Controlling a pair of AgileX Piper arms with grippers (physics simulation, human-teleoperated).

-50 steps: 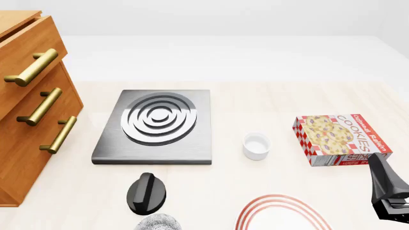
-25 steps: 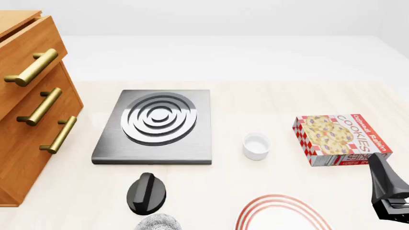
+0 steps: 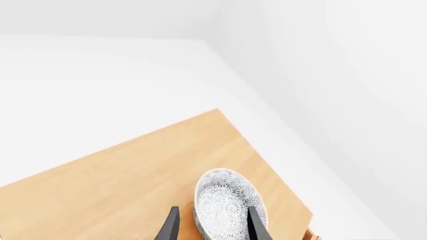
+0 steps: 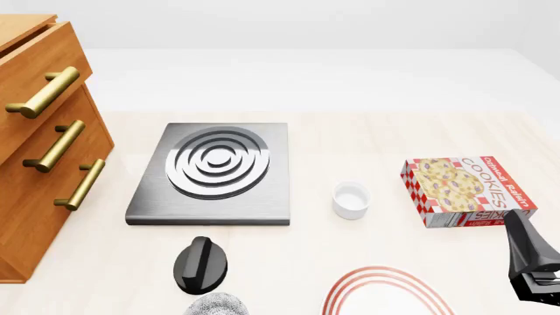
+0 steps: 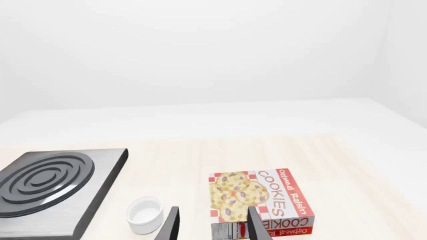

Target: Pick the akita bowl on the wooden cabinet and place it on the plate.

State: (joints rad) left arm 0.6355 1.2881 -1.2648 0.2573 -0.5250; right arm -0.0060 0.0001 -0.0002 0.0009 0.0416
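Your left gripper (image 3: 210, 231) hangs above the wooden cabinet (image 3: 133, 185) with its two dark fingers spread to a middling gap, one over the akita bowl (image 3: 227, 205) and one just outside its rim; nothing is gripped, and whether a finger touches the bowl cannot be told. The bowl sits on the cabinet's top, near the corner by the white wall: round, shallow, glossy white with dense grey-black speckle inside and out. The cabinet top is flat, matte orange-brown wood with faint grain. Across the last second the front view shows nothing moved, so you appear to be paused over the bowl, and the pick is not yet made. Your right gripper (image 5: 212, 227) is parted, empty, idle over the table (image 4: 368, 131) well away from the cabinet, just short of the cookie box (image 4: 468, 190), a printed red-and-white carton lying flat. Nearer the cabinet stand a small plain white cup (image 4: 352, 199), a square brushed-grey stove plate (image 4: 214, 172) with silver rings, and a black knob (image 4: 200, 264). The plate (image 4: 385, 292), flat white with thin red rings, lies at the front view's lower edge, partly cut off, with a second speckled bowl (image 4: 214, 305) beside it.
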